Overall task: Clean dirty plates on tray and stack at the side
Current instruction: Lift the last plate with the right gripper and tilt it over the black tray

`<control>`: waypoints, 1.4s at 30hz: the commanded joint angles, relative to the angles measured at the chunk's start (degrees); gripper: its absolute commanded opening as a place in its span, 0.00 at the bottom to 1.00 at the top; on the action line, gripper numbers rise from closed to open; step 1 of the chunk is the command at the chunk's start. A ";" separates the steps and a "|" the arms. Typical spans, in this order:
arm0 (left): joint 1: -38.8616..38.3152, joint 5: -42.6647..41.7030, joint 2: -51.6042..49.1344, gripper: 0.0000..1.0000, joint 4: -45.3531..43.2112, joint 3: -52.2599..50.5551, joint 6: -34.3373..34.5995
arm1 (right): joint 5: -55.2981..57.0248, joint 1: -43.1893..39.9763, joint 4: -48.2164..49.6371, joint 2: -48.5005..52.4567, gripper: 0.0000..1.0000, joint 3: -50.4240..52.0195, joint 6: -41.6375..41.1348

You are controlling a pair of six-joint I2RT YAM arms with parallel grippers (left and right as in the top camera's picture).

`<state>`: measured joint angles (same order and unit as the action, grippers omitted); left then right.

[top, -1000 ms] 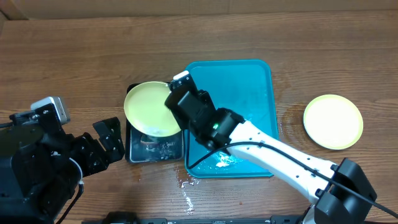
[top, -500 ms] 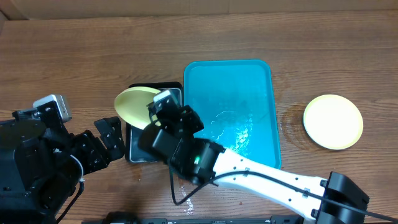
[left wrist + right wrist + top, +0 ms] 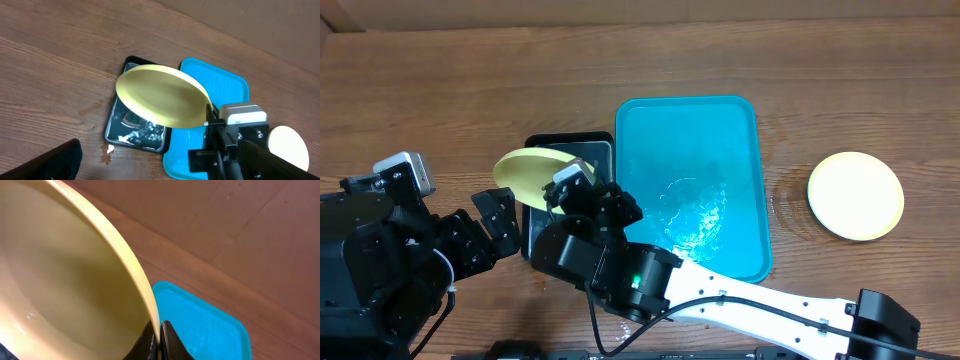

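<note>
yellow-green plate (image 3: 523, 172) hangs left of the tray (image 3: 735, 130), rim pinched by our right gripper (image 3: 159, 331). our left gripper (image 3: 498, 225) is spread.

From above, the desk (image 3: 440, 80) was in bright, even light, and I saw only soft, short shadows. The wet part of the tray (image 3: 720, 140) gave back small white glints. The far plate (image 3: 855, 195) was so bright that its middle looked washed out. My left end effector (image 3: 498, 225) was nearly black, with little detail.

In the left wrist view, the water in the black tray (image 3: 114, 122) shone white, and one finger (image 3: 52, 162) was a dark blur. The right wrist view was dimmer. There the lifted plate (image 3: 60, 280) was too near and looked soft, with tiny shiny spots.
</note>
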<state>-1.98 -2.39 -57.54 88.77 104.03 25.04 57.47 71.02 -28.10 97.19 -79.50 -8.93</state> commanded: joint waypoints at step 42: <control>0.13 -0.20 -0.09 1.00 -0.09 0.61 -0.63 | 2.10 0.15 1.05 -2.38 0.04 -1.16 1.75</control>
<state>-1.98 -2.39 -57.54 88.77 104.03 25.04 58.08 71.02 -27.77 97.10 -79.50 -7.20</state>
